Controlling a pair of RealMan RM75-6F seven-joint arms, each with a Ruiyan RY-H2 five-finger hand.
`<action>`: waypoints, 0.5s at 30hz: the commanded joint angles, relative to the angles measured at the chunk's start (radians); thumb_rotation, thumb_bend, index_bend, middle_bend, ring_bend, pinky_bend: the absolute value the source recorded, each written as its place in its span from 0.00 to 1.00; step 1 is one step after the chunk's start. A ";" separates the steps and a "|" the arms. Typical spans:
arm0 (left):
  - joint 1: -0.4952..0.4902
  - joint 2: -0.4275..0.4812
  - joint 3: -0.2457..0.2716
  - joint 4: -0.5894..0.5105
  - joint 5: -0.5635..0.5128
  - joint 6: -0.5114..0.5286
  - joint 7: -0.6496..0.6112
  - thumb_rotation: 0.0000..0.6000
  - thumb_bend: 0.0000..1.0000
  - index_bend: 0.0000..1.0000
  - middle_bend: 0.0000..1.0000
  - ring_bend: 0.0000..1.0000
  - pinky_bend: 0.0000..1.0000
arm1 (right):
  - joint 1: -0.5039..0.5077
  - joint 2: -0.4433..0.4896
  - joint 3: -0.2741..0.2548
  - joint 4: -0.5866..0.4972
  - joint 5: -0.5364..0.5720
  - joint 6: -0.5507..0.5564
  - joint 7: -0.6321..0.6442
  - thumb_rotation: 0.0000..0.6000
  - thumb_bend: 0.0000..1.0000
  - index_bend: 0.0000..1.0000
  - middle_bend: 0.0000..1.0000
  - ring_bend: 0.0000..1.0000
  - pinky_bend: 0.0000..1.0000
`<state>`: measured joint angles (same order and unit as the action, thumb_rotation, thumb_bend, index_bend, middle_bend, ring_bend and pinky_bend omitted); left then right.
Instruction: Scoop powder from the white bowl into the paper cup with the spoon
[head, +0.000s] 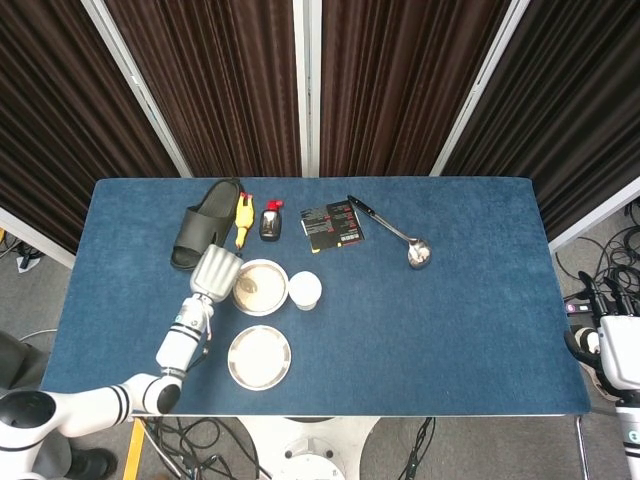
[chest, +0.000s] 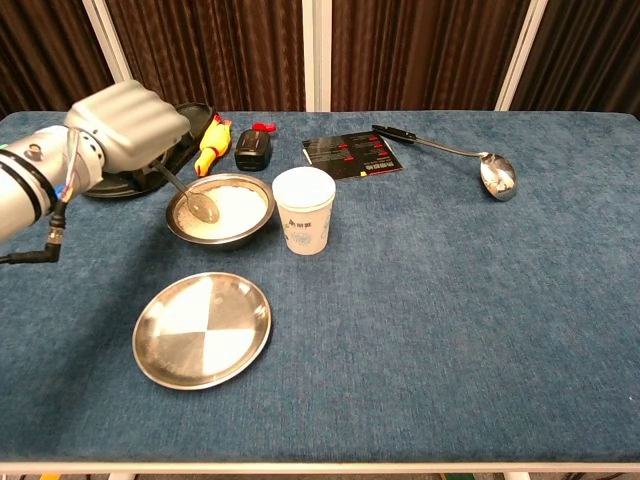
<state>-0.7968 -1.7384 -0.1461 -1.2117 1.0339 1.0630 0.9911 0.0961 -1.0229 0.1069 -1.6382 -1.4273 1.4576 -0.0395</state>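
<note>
My left hand (chest: 128, 125) (head: 215, 270) grips a small metal spoon (chest: 188, 194) by its handle. The spoon's bowl hangs over the left part of the bowl of white powder (chest: 222, 210) (head: 260, 287), at or just above the powder. A white paper cup (chest: 304, 210) (head: 305, 290) stands upright right beside that bowl, on its right. My right hand (head: 618, 350) shows only at the right edge of the head view, off the table; its fingers can be made out.
A flat steel plate (chest: 202, 329) lies in front of the bowl. Behind it are a black slipper (head: 203, 225), a yellow rubber chicken (chest: 211, 143), a small black device (chest: 253, 149) and a dark booklet (chest: 352, 152). A large ladle (chest: 470, 160) lies at the back right.
</note>
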 joint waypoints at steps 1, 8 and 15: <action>-0.006 -0.011 0.007 -0.008 -0.005 -0.002 0.013 1.00 0.43 0.63 0.96 0.93 1.00 | -0.001 0.000 0.000 0.001 0.001 0.000 0.002 1.00 0.20 0.06 0.32 0.10 0.23; -0.006 -0.013 -0.004 -0.043 -0.028 -0.011 -0.011 1.00 0.43 0.63 0.96 0.93 1.00 | -0.005 0.002 -0.002 0.002 0.006 0.000 0.007 1.00 0.20 0.06 0.32 0.10 0.23; 0.024 0.033 -0.056 -0.101 -0.118 -0.063 -0.169 1.00 0.43 0.63 0.96 0.93 1.00 | -0.008 0.004 0.000 0.001 0.008 0.003 0.008 1.00 0.20 0.06 0.32 0.10 0.23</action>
<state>-0.7878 -1.7265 -0.1784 -1.2912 0.9538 1.0256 0.8822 0.0882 -1.0192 0.1065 -1.6374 -1.4196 1.4606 -0.0317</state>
